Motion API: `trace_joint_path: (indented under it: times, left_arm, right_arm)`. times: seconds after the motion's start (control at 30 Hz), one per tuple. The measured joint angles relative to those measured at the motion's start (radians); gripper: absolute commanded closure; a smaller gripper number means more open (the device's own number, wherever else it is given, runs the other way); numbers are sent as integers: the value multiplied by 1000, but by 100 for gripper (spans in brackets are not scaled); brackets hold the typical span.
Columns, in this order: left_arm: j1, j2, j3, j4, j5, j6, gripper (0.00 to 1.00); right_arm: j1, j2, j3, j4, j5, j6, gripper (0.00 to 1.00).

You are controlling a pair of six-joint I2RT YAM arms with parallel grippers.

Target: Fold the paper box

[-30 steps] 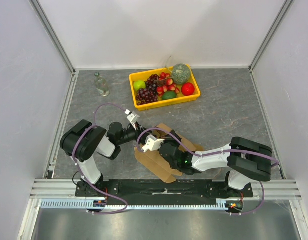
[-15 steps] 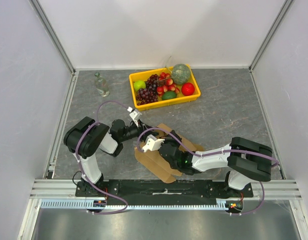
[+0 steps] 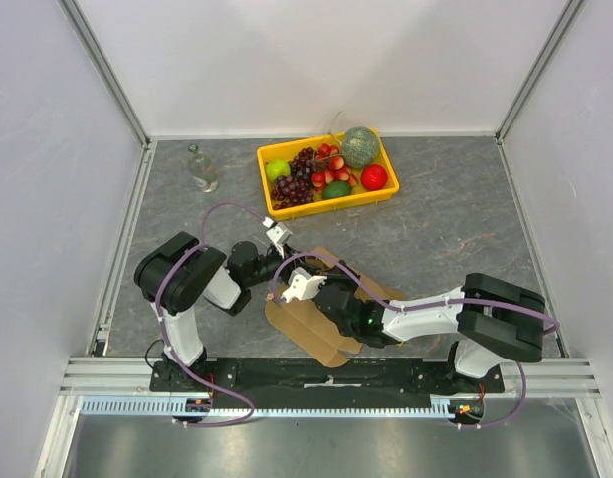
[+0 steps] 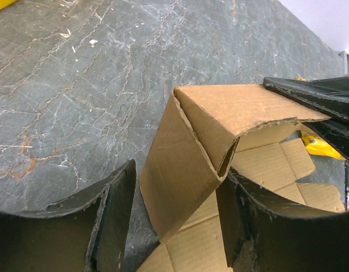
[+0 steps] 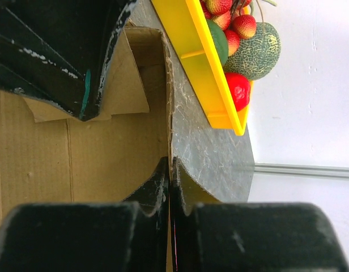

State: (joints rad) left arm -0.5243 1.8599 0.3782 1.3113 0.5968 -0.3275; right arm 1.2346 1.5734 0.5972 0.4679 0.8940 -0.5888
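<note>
The paper box (image 3: 308, 329) is a brown cardboard sheet lying partly folded on the grey table near the front, between my two arms. In the left wrist view one flap (image 4: 188, 158) stands up, bent over at its top. My left gripper (image 4: 175, 190) is open and straddles that flap, with a gap on the left side. The flap's fold rests against the right finger (image 4: 242, 221). My right gripper (image 5: 170, 165) is shut on the thin edge of an upright panel of the box (image 5: 106, 147). From above, both grippers meet over the sheet, the left (image 3: 285, 263) and the right (image 3: 324, 289).
A yellow tray (image 3: 270, 199) of grapes, strawberries, melon and other fruit stands behind the box. A small glass bottle (image 3: 200, 167) is at the back left. A yellow packet (image 4: 317, 146) lies by the sheet's right side. Enclosure walls and rails ring the table.
My left arm has swung right, bringing its gripper up to the raised flap with the jaws slightly wider. The sheet's near-left corner has shifted a little left. The right arm has barely moved.
</note>
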Motion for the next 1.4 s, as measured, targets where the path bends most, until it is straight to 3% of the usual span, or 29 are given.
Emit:
trace_joint_path:
  times: [0.33, 0.57, 0.9, 1.4]
  left_arm:
    - [-27, 0, -18, 0, -86, 31, 36]
    - [-42, 0, -39, 0, -137, 42, 38]
    - [-74, 0, -58, 0, -248, 56, 51]
    - [-171, -19, -61, 0, -459, 129, 62]
  right_arm:
    - [0, -26, -2, -30, -60, 64, 66]
    - [0, -67, -22, -40, -106, 106, 62]
    - [0, -121, -29, -55, -159, 164, 60]
    - [0, -124, -30, -79, -212, 234, 60]
